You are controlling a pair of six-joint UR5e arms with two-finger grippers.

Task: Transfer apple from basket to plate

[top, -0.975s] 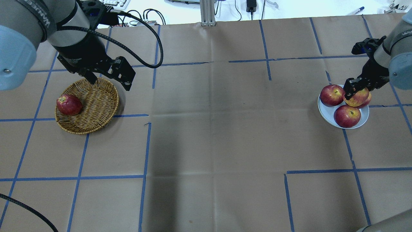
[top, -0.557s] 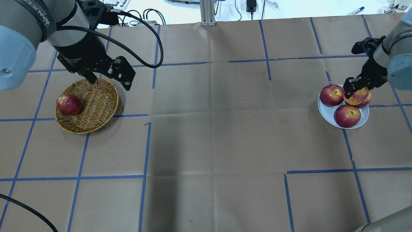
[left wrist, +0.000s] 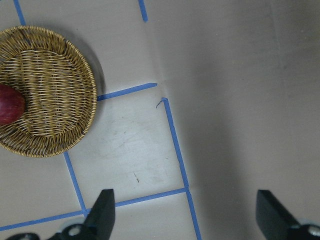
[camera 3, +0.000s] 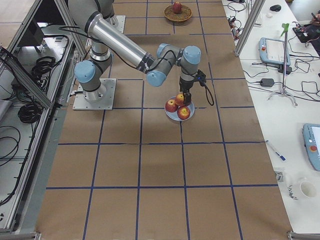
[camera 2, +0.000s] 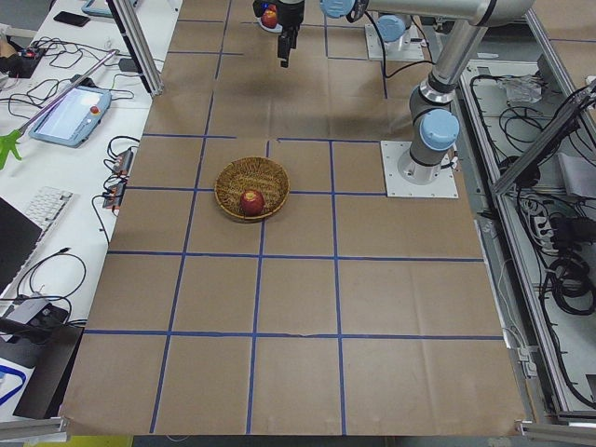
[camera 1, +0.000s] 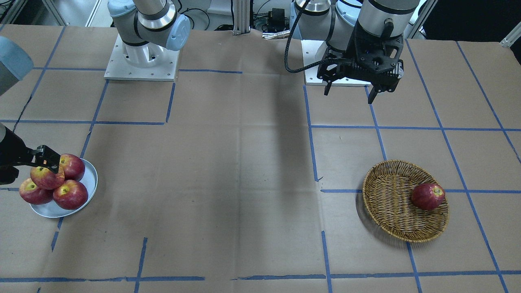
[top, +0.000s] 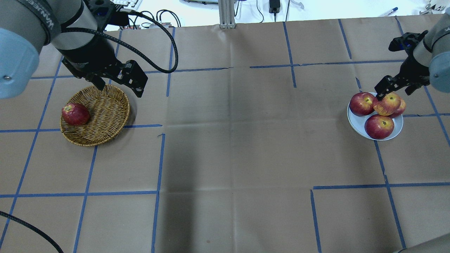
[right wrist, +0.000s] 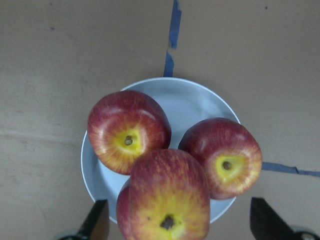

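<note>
The light apple (top: 387,104) with the yellow-orange blush lies on the pale plate (top: 355,123), propped on top of three darker red apples. In the right wrist view it (right wrist: 167,197) sits right below the camera, between the spread fingers. My right gripper (top: 394,89) is open and empty, just above and behind this apple. The wicker basket (top: 105,112) at the left holds one dark-red apple (top: 75,114). My left gripper (top: 119,88) is open and empty, raised over bare table beside the basket.
The three dark-red apples (top: 379,126) crowd the plate, and little of its surface shows. Brown paper with blue tape lines covers the table. Cables and equipment lie beyond the far edge.
My right gripper has opened and risen off the light apple, which stays on the plate atop the others. The left arm has barely moved.
</note>
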